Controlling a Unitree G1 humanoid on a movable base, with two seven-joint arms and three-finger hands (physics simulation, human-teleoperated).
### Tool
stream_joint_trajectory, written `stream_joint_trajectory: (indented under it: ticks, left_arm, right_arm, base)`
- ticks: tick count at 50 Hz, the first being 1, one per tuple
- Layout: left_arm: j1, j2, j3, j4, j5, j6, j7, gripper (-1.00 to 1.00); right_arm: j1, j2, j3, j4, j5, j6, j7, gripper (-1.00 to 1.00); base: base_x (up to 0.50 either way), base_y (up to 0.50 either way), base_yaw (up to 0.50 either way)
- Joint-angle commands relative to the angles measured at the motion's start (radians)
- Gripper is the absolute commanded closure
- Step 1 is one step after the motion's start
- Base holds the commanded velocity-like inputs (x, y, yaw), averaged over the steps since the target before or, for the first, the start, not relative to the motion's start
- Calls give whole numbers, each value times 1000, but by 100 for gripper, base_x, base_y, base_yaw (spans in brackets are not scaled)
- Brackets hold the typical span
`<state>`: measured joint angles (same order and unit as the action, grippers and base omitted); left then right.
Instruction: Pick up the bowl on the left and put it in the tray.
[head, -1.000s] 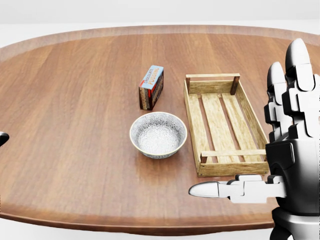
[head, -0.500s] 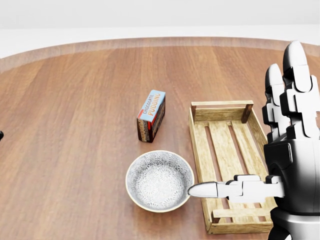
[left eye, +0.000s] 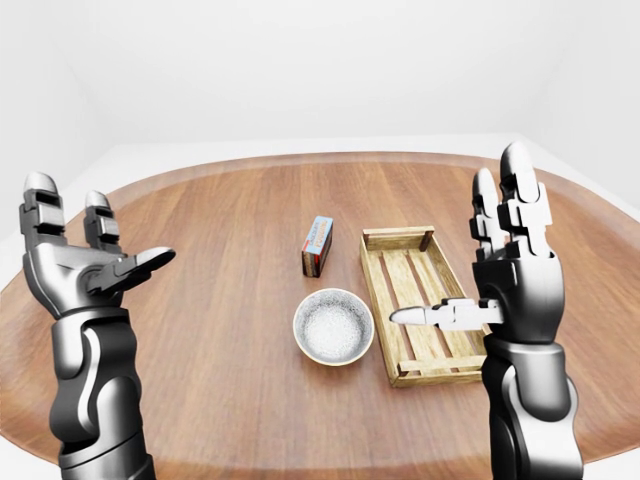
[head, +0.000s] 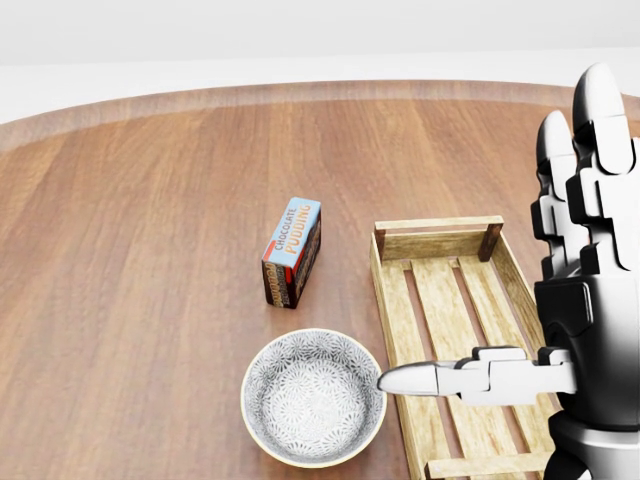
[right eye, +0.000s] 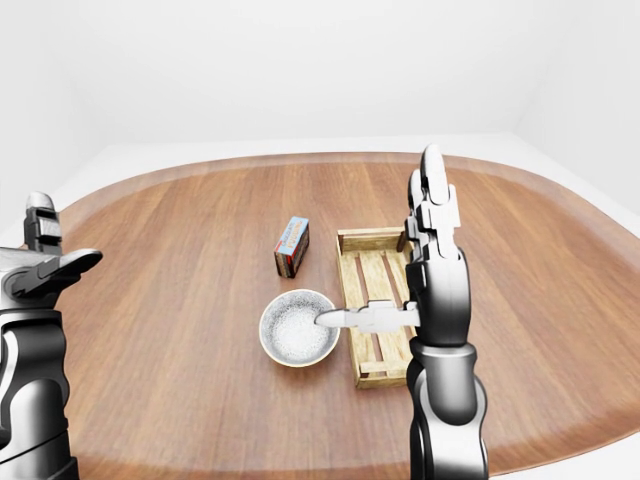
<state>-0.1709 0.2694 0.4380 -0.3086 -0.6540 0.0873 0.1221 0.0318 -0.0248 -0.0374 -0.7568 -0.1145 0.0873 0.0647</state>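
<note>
Bright, even, diffuse light is rendered throughout; it seems to fall from above, though its source cannot be placed. Faint, soft shadows are cast beneath the bowl (head: 314, 398) and box (head: 292, 252). A pale sheen is seen along the far rim of the worktop (head: 150, 200). Every view is kept sharp edge to edge.

There is one big wooden table (head: 140, 250). On it I count one bowl (head: 314, 397), one tray (head: 432, 223) and one box of pudding (head: 292, 250). That makes three things. I also see two robot hands, one left hand (left eye: 75, 268) and one right hand (left eye: 518, 285), each with three fingers (left eye: 517, 172).
</note>
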Motion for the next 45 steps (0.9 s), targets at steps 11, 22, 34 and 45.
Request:
stream_joint_trajectory:
  ticks: [11, 22, 34, 45]
  left_arm:
    - [-7, 12, 10, 3, -19, 0, 8, -100]
    - [-10, 15, 9, 15, -18, 0, 8, -100]
    - [-10, 16, 10, 8, -23, 0, 13, -100]
    - [-15, 21, 15, 8, -37, 0, 21, -100]
  right_arm:
    - [23, -42, 108, -76, -190, 0, 95, -100]
    - [112, -74, 265, -47, -515, 0, 213, -100]
    - [183, -59, 320, -30, -691, 0, 299, -100]
    - [231, -56, 327, -17, -763, 0, 357, -100]
  base:
    - [10, 0, 0]
    - [0, 0, 0]
    - [0, 0, 0]
    - [0, 0, 0]
